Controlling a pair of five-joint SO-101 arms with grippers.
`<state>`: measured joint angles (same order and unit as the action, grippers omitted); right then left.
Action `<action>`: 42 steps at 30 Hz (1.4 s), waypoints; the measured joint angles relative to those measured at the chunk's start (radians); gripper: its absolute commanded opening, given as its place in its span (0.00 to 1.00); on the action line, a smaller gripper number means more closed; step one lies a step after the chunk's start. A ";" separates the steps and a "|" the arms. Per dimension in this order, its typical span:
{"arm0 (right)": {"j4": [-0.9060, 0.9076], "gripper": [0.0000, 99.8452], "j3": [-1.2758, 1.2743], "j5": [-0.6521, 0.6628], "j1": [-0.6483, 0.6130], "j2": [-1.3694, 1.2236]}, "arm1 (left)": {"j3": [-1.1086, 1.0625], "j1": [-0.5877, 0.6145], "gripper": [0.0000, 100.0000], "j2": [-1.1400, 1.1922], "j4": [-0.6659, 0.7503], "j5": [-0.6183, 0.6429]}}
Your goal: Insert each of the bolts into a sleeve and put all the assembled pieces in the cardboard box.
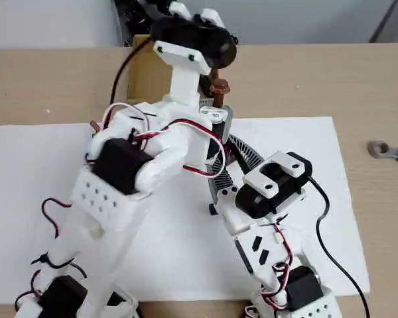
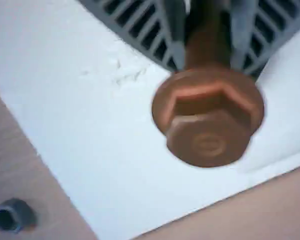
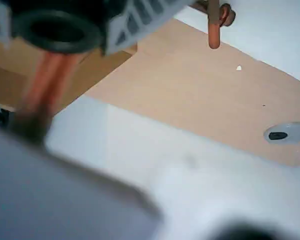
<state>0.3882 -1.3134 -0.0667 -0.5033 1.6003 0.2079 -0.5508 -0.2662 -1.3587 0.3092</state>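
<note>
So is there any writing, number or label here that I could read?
None can be read.
The bolt has a small round mark on its head, too blurred to make out.
Nothing else shows any print.

One fixed camera overhead, two wrist cameras up close.
The high view looks steeply down on the white sheet (image 1: 305,152) and wooden table (image 1: 46,79). The left wrist view sits tight against the bolt (image 2: 207,120), while the right wrist view skims low. All three views share sheet and wood.
</note>
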 measured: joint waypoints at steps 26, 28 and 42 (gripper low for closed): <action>0.000 0.00 0.000 0.000 0.000 0.000 | 0.155 0.000 0.00 0.000 -0.002 0.101; 0.000 0.00 0.000 0.000 0.003 0.000 | 0.155 0.000 0.00 0.000 -0.012 0.124; 0.000 0.00 0.000 0.000 0.049 0.000 | 0.157 -0.080 0.00 0.000 -0.017 0.149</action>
<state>0.3882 -1.3134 -0.0667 -0.4542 1.6003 0.3644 -0.6306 -0.2662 -1.3755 0.4580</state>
